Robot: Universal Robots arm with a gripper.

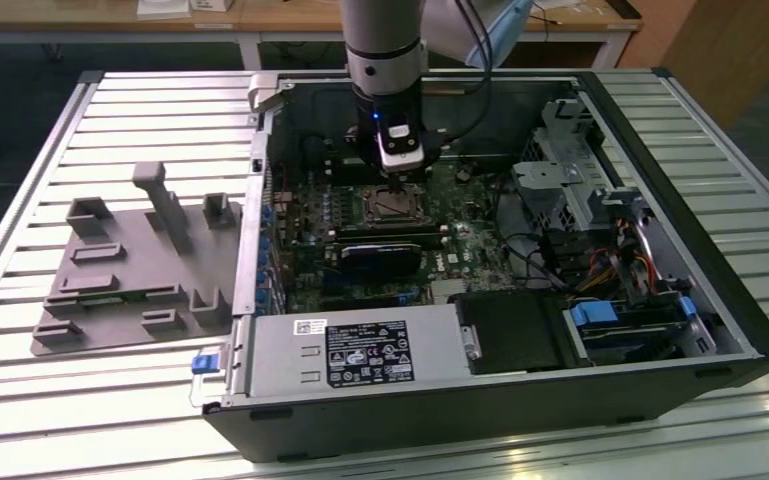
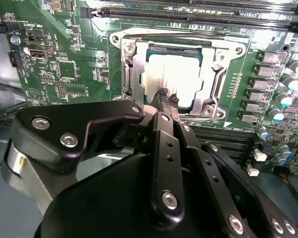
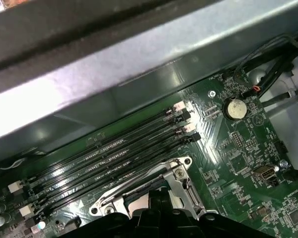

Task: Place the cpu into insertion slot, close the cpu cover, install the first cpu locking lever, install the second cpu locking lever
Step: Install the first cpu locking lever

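The cpu [image 2: 181, 69], a flat square with a bright silver top, lies in the insertion slot [image 1: 392, 205] on the green motherboard. The silvery cpu cover [image 2: 130, 67] lies flat around it, and the chip shows through its window. A thin wire locking lever [image 2: 221, 82] runs along one side of the frame. My gripper [image 2: 167, 96] hangs straight over the socket, its black fingertips [image 2: 162, 93] drawn close together at the chip's near edge with nothing visibly between them. In the exterior view the gripper [image 1: 399, 182] stands just above the slot. The socket frame [image 3: 175, 173] also appears in the first wrist view.
The open black computer case [image 1: 704, 300] lies on a slatted metal table [image 1: 117, 120]. Long black memory slots [image 3: 114, 158] run beside the socket, with a coin battery [image 3: 233, 108] nearby. A black card [image 1: 377, 258], a power supply [image 1: 357, 358] and a grey fixture [image 1: 131, 270] are around.
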